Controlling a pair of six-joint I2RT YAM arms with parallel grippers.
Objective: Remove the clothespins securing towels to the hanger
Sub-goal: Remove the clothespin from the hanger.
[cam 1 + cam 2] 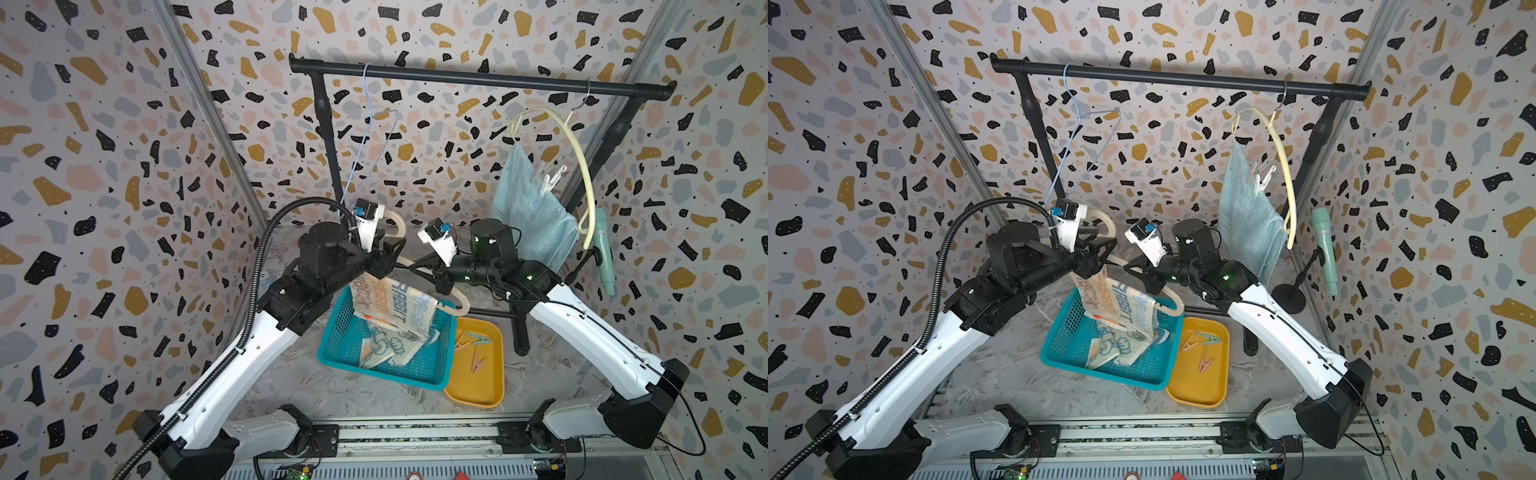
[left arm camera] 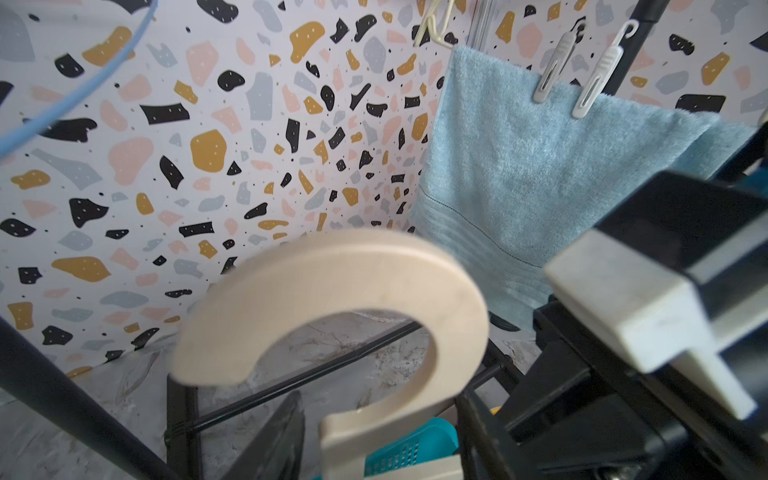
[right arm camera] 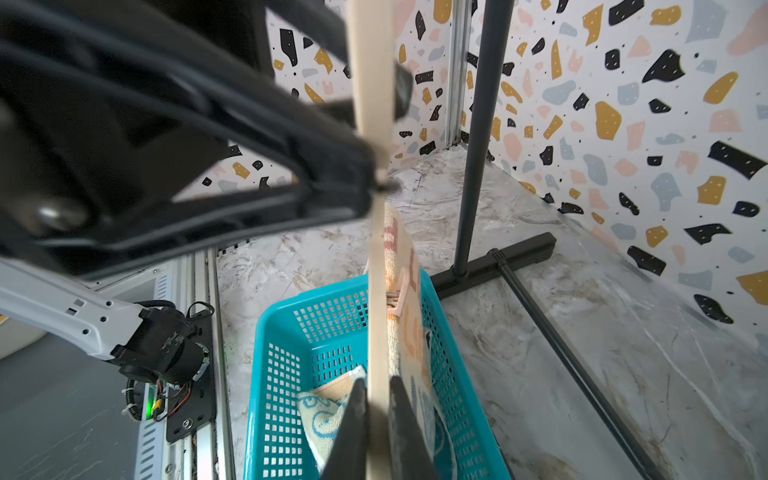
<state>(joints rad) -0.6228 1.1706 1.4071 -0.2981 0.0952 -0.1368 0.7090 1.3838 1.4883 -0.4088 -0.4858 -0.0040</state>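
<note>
A cream hanger [image 1: 417, 267] is held over the teal basket [image 1: 374, 374], with the striped "RABBIT" towel [image 1: 395, 307] draped on it. A pink clothespin [image 3: 397, 293] pins that towel to the bar. My right gripper [image 3: 376, 399] is shut on the hanger's bar. My left gripper [image 2: 374, 436] stands open around the hanger's neck below its hook [image 2: 415, 270]. The cartoon towel [image 1: 382, 345] lies in the basket. The light-blue towel [image 1: 528, 216] hangs on a second, yellowish hanger [image 1: 582, 158], fastened by two white clothespins [image 2: 552, 70]. Loose clothespins [image 1: 478, 353] lie in the yellow tray [image 1: 478, 392].
The black rack [image 1: 478, 79] spans the back, its foot bars [image 3: 498, 266] crossing the marble floor beside the basket. An empty blue wire hanger [image 1: 374, 137] hangs at its left end. A mint microphone on a stand [image 1: 604, 253] is at the far right.
</note>
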